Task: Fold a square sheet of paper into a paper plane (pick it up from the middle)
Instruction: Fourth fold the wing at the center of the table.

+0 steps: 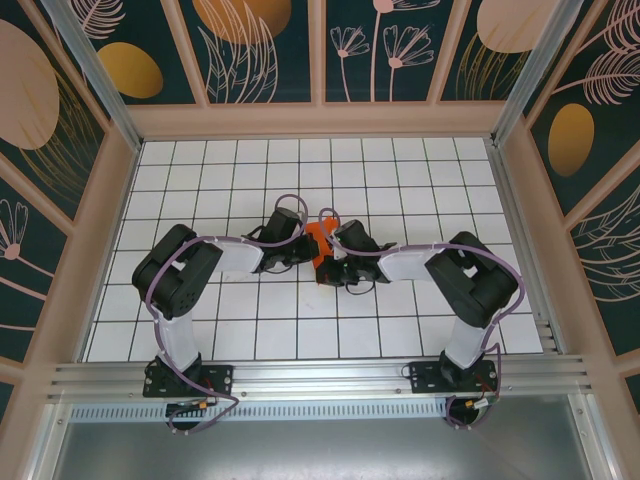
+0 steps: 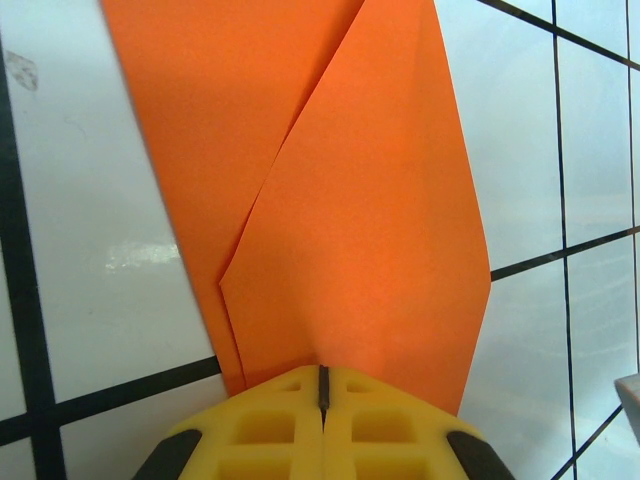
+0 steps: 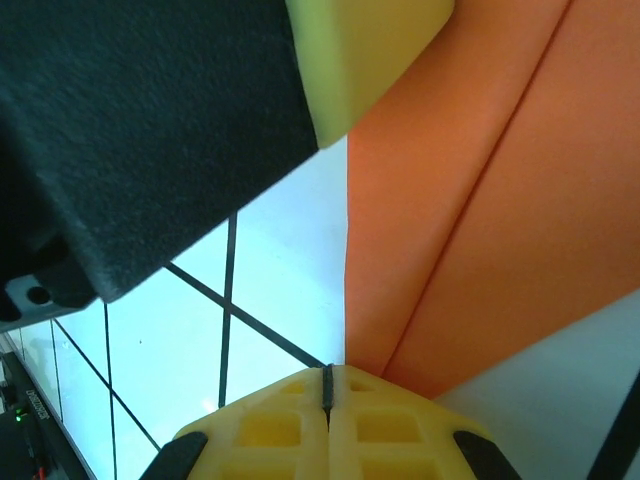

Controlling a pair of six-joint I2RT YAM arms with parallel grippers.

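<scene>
The square sheet of paper (image 1: 319, 243), bright orange, lies on the white grid table between my two grippers. It is folded into long overlapping flaps (image 2: 350, 200), with a crease line along it (image 3: 480, 220). I cannot tell whether it has the paper plane's shape. My left gripper (image 2: 324, 375) is shut, and its yellow tips rest on the paper's near edge. My right gripper (image 3: 327, 372) is shut too, its tips at the paper's corner. In the top view the left gripper (image 1: 306, 243) and the right gripper (image 1: 336, 246) face each other across the paper. One left fingertip (image 3: 370, 50) shows in the right wrist view.
The white tiled table (image 1: 400, 180) with black grid lines stretches behind the arms to a wooden frame (image 1: 320, 120) and patterned walls. The left arm's black body (image 3: 130, 130) hangs close above the right gripper. An aluminium rail (image 1: 320, 378) runs along the near edge.
</scene>
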